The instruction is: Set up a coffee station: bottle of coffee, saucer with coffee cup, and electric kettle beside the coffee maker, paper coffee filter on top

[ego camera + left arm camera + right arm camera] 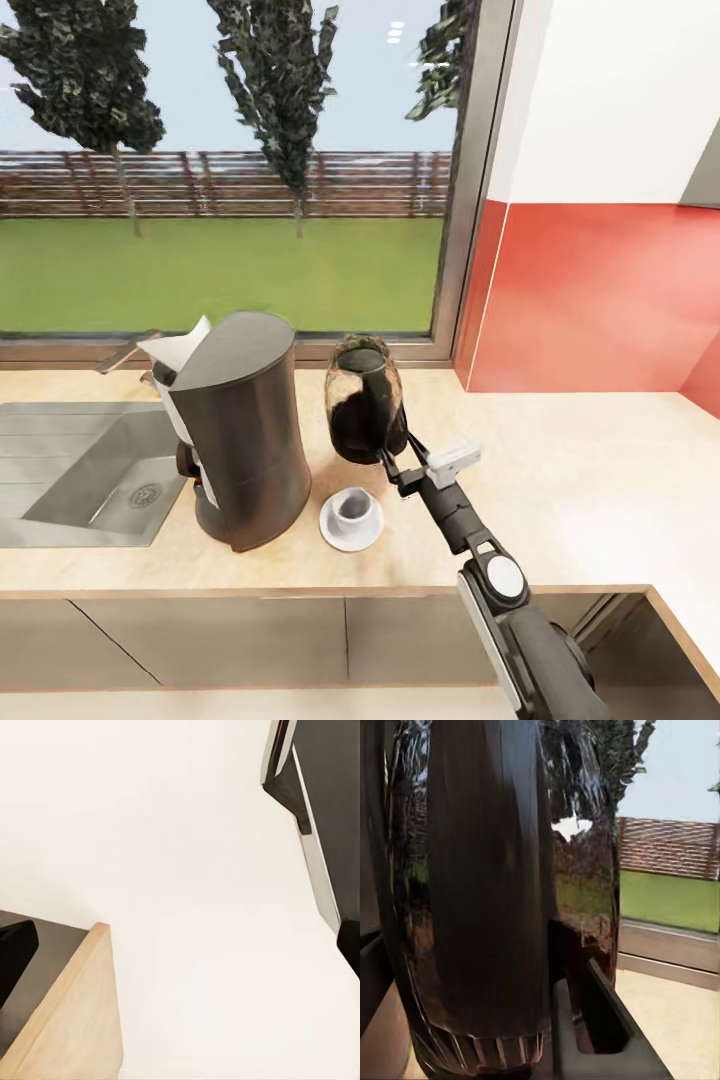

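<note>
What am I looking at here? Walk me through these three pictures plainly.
These are simulator renders from a two-armed wheeled robot. The large picture comes from its head camera, looking down on a light wood countertop with a grey sink. On it stand a dark coffee maker with a white paper filter on top, a white cup on a saucer, and a glass kettle. The right arm's fingers grip the kettle's handle. The right wrist camera shows the kettle up close. The left wrist camera shows a pale surface.

Electric kettle (495, 892) close up, window behind.
</note>
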### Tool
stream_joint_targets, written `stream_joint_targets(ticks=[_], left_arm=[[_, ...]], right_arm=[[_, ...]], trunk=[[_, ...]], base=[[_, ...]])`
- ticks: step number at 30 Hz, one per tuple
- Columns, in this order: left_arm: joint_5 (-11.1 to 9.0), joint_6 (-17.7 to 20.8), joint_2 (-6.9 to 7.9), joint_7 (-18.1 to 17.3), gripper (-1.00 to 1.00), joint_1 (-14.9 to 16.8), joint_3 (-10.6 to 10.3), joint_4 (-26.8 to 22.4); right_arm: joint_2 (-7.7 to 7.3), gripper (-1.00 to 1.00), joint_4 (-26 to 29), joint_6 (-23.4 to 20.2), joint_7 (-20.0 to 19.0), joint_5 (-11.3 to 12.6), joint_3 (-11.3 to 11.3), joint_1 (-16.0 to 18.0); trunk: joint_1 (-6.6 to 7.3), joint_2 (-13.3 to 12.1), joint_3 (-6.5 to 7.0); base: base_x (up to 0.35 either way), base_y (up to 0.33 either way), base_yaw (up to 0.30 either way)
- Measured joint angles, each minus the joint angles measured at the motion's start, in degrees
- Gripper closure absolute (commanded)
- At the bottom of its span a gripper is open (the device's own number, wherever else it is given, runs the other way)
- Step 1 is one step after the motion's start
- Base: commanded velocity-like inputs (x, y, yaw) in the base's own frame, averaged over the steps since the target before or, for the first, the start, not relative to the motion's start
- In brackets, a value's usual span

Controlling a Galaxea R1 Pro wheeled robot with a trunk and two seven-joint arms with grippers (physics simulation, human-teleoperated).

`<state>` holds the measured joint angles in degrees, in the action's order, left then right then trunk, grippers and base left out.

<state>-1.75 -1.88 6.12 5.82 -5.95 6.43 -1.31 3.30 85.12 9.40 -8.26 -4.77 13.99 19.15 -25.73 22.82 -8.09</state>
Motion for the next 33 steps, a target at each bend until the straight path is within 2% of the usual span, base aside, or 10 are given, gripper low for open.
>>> stream_joint_targets(ticks=[3, 8, 13, 18, 24, 29, 33], left_arm=[[-0.01, 0.12, -0.07, -0.05, -1.00, -0.07, 0.00, 1.67], [-0.01, 0.11, -0.14, -0.03, -1.00, -0.06, -0.08, 3.71], [-0.01, 0.07, -0.15, 0.08, -1.00, -0.11, -0.11, 3.87], [-0.01, 0.05, -0.15, 0.11, -1.00, -0.40, -0.11, 3.88], [-0.01, 0.05, -0.15, 0.06, -1.00, -0.41, -0.06, 3.88], [0.00, 0.05, -0.10, 0.12, -1.00, -0.42, 0.00, 3.82], [-0.01, 0.05, -0.19, 0.11, -1.00, -0.41, -0.08, 3.80]], right_arm=[[0.07, 1.00, -0.04, -0.01, 0.03, 0.10, -1.20, 0.01], [0.21, 1.00, -0.45, 0.09, 0.01, -0.05, -1.83, -0.01], [0.30, 1.00, -3.05, 0.70, 0.00, -0.08, -1.86, -0.02], [0.51, 1.00, -10.49, 4.81, -0.03, -0.08, -1.77, 0.02], [0.59, 1.00, -12.76, 5.18, -0.03, 0.08, -1.77, 0.05], [0.59, 1.00, -14.20, 7.96, -0.03, 0.23, -1.77, 0.03], [0.56, 1.00, -14.38, 8.37, -0.04, 0.19, -1.78, 0.06]], trunk=[[0.00, 0.00, -0.01], [0.00, 0.00, 0.00], [-0.03, -0.02, -0.01], [-0.04, -0.03, -0.01], [-0.03, -0.01, -0.01], [-0.01, 0.00, 0.00], [-0.03, -0.01, 0.00]], base=[[0.327, 0.000, 0.000], [0.281, 0.000, 0.000], [0.038, 0.000, 0.000], [0.001, 0.000, 0.000], [0.007, 0.001, 0.000], [0.174, 0.128, 0.000], [0.054, 0.021, 0.000]])
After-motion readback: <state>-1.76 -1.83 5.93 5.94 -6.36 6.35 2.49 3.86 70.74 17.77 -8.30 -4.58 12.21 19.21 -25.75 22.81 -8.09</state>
